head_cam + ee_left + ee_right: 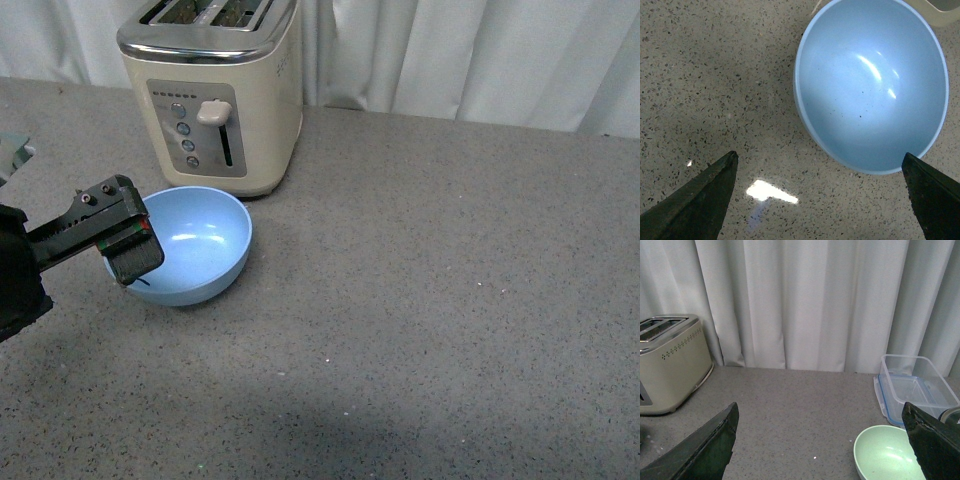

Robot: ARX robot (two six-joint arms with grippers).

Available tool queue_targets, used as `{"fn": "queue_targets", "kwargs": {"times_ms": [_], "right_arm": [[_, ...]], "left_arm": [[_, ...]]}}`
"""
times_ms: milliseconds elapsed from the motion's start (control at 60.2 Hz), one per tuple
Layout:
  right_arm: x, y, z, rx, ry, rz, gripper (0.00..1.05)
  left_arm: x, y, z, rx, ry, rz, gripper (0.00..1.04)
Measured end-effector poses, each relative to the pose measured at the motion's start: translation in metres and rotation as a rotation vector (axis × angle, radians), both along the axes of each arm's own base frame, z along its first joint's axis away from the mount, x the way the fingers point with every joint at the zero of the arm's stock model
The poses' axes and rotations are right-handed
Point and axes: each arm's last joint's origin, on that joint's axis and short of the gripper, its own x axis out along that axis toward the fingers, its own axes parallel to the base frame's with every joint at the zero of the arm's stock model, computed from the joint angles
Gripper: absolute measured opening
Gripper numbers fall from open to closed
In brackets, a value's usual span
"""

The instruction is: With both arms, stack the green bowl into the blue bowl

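Left jaws are hanging apart over the blue bowl (pixel 200 240), centre-left in front view; right jaws, apart, are facing the green bowl (pixel 885 457) beside the clear container (pixel 912 387). We're judging it light, rigid: pinch its rim.

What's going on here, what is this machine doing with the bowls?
A two-armed robot is meant to put the green bowl inside the blue bowl. Right now nothing is held. The left arm's fingers are spread open at the blue bowl's edge, and that bowl sits in front of a toaster. The right arm's fingers are open too, with the green bowl lying ahead of them next to a clear container.
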Motion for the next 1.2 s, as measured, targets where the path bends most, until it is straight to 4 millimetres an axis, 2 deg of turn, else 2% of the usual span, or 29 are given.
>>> {"fn": "queue_targets", "kwargs": {"times_ms": [249, 731, 1196], "right_arm": [[0.000, 0.000, 0.000, 0.000, 0.000, 0.000, 0.96], [0.000, 0.000, 0.000, 0.000, 0.000, 0.000, 0.96], [0.000, 0.000, 0.000, 0.000, 0.000, 0.000, 0.96]], "left_arm": [[0.014, -0.003, -0.013, 0.032, 0.036, 0.005, 0.98], [0.037, 0.001, -0.022, 0.058, 0.052, 0.032, 0.98], [0.030, -0.009, -0.041, 0.084, 0.092, 0.008, 0.98]]}}
